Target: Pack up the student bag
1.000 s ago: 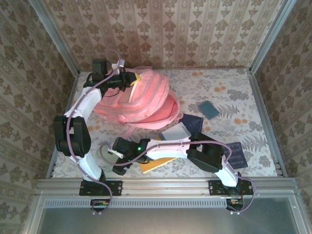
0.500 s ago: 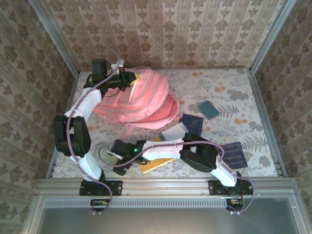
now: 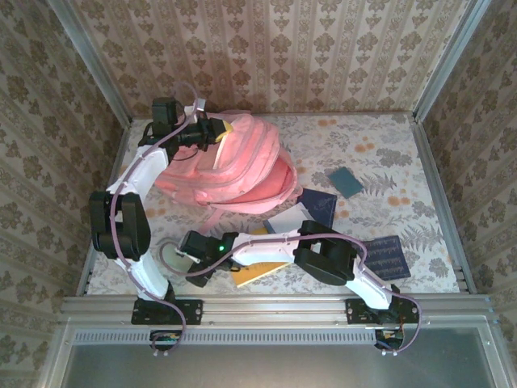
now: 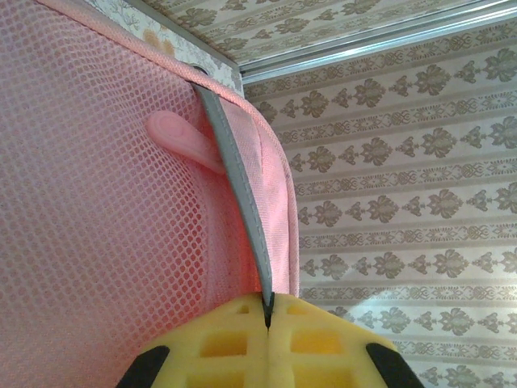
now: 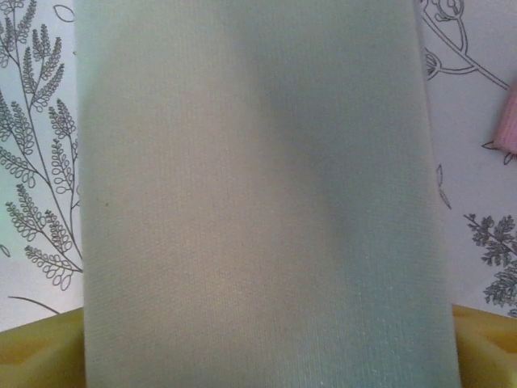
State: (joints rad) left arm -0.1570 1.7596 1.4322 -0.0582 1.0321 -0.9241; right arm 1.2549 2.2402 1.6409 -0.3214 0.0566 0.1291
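Evidently the packing is at the fetching stage. The left pincer (image 4: 266,317) is clenched on a grey strip (image 4: 234,178) along the mesh-lined edge of the student bag (image 3: 242,170), apparently holding that edge up. The bag lies slumped just ahead of and below this pincer, toward the far left of the bench (image 3: 380,153).

The right pincer (image 5: 266,356) is down over a flat grey-green cloth-covered item (image 5: 258,186), which runs straight out between its yellow pads (image 5: 36,360). The pads stand wide at either edge, and it cannot be told whether they press the item yet. The next move probably calls for a firm close on the item's edges, a lift clear of the bench, then a carry to the bag, which lies well beyond this pincer.

A yellow book (image 3: 258,273) lies just behind the right pincer's wrist. Dark blue notebooks (image 3: 386,257) and a teal one (image 3: 346,181) lie farther off to its right.

The bench wears a pale cloth printed with ferns and flowers. Patterned wallpaper panels in aluminium framing close in three sides.
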